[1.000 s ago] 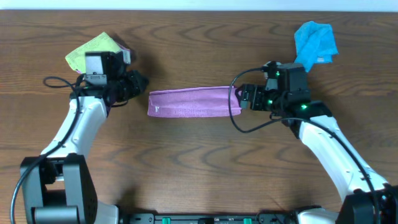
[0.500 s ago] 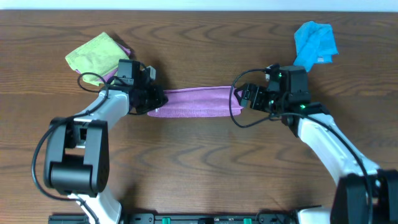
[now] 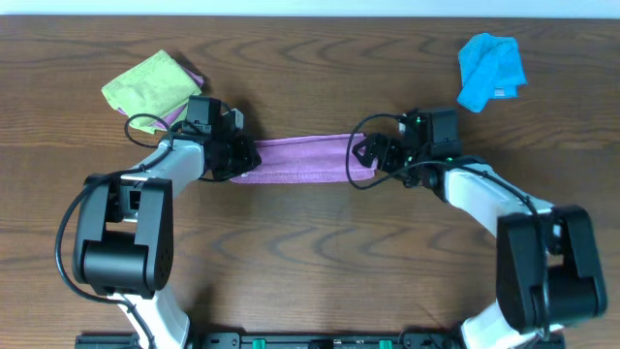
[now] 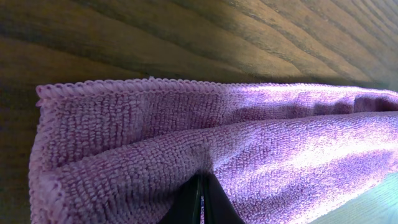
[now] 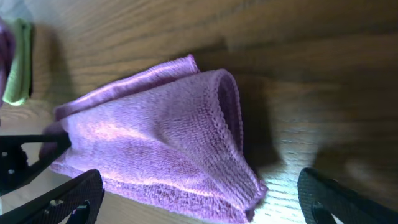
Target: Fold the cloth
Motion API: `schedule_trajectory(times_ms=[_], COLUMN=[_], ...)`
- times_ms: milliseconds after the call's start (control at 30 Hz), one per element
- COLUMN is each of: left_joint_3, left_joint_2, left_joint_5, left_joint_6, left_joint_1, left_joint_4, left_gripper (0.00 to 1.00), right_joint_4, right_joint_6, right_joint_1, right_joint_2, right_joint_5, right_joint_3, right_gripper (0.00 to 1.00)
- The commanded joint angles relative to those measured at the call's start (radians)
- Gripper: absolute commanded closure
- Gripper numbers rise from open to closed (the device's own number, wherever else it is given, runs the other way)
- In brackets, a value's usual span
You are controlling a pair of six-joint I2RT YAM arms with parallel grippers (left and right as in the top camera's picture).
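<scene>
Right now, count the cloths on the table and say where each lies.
3. The purple cloth lies as a strip in the middle; the lime-green cloth sits back left; the blue cloth back right. A pinkish edge beside the green one may be a fourth.

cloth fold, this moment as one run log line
cloth: folded strip | left gripper: shut on its left end | right gripper: open around right end

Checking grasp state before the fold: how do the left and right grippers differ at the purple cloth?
The left gripper has its jaws shut, pinching the cloth at one end. The right gripper has its jaws wide open, straddling the other end without gripping it. Both sit at opposite ends of the same cloth.
</scene>
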Motion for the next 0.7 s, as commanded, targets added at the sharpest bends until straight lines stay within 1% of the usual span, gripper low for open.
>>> schedule_trajectory(times_ms=[0, 100, 233, 333, 367, 500, 533, 567, 600, 633, 667], left_joint_3=[0.008, 0.008, 0.008, 0.008, 0.008, 0.008, 0.008, 0.008, 0.008, 0.008, 0.008], left_joint_2=[0.032, 0.032, 0.032, 0.032, 0.032, 0.032, 0.032, 0.032, 0.032, 0.032, 0.032], left_joint_5=[-0.044, -0.043, -0.043, -0.043, -0.043, -0.043, -0.043, -0.043, -0.043, -0.043, -0.043], left_joint_6=[0.011, 0.011, 0.005, -0.001, -0.001, -0.005, -0.005, -0.005, -0.005, -0.005, -0.005], left_joint_1=[0.002, 0.002, 0.002, 0.002, 0.002, 0.002, 0.002, 0.002, 0.002, 0.002, 0.002], left_joint_4=[-0.007, -0.007, -0.008, -0.007, -0.008, -0.008, -0.008, -0.008, -0.008, -0.008, -0.009], left_gripper=[0.94, 0.94, 0.94, 0.94, 0.94, 0.94, 0.94, 0.94, 0.94, 0.94, 0.94], right_joint_4=[0.023, 0.061, 0.103, 0.13, 0.142, 0.188, 0.193, 0.198, 0.208, 0.222, 0.238], right_joint_6=[0.042, 0.059, 0.064, 0.064, 0.064, 0.063, 0.063, 0.062, 0.061, 0.054, 0.047], right_joint_1=[0.022, 0.035, 0.059, 0.078, 0.083, 0.105, 0.107, 0.109, 0.109, 0.109, 0.106], right_joint_2=[0.042, 0.071, 0.092, 0.106, 0.111, 0.148, 0.151, 0.154, 0.154, 0.154, 0.153], right_joint_5=[-0.024, -0.045, -0.044, -0.035, -0.035, -0.027, -0.018, -0.001, 0.007, 0.013, 0.013], right_joint_3=[-0.009, -0.008, -0.008, -0.008, -0.008, -0.008, -0.008, -0.008, -0.008, -0.008, -0.008], right_gripper=[0.01, 0.03, 0.12, 0.14, 0.16, 0.31, 0.41, 0.59, 0.69, 0.85, 0.99])
